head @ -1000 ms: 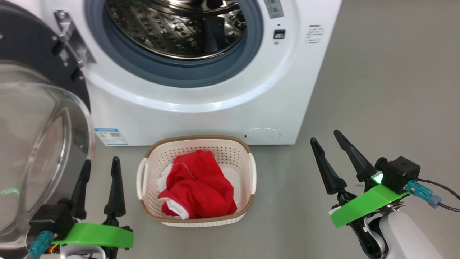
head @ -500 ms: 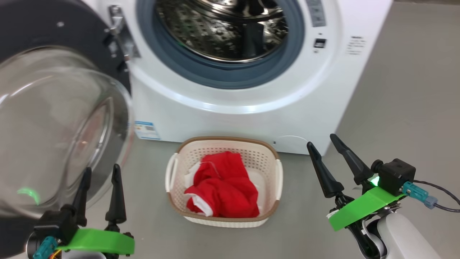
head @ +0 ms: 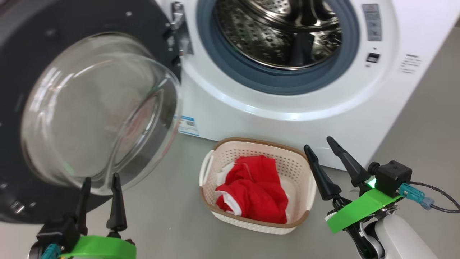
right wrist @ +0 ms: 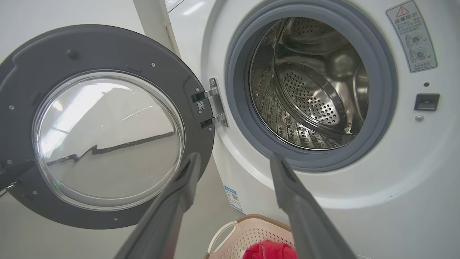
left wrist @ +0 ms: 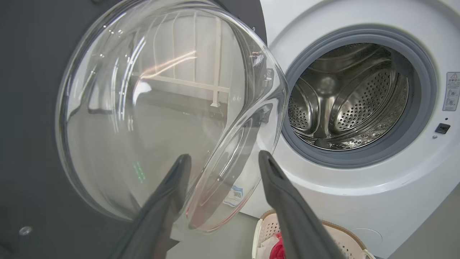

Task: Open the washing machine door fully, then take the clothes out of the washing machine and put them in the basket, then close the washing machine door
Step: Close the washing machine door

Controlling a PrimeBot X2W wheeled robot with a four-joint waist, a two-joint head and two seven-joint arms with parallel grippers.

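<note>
The washing machine [head: 298, 122] stands with its door [head: 97, 108] swung wide open to the left; the glass bowl bulges toward me. Its steel drum [head: 280, 32] looks bare inside. The red clothes [head: 253, 190] lie in the cream basket [head: 305, 187] on the floor before the machine. My left gripper [head: 100, 178] is open, low at the left, just under the door's glass. To the right of the basket, my right gripper [head: 318, 144] is open and holds nothing. The left wrist view has the door's glass [left wrist: 161, 115] close ahead, and the right wrist view has the door [right wrist: 104, 126] and drum [right wrist: 309, 86].
Grey floor [head: 424, 108] runs to the right of the machine and around the basket. The door's dark rim [head: 21, 201] reaches low over the floor at the far left. A blue label sticker [head: 188, 125] sits on the machine's lower front.
The head camera has turned left, so the machine, door and basket have shifted right in its picture. Both grippers stay open and have swung left too.
</note>
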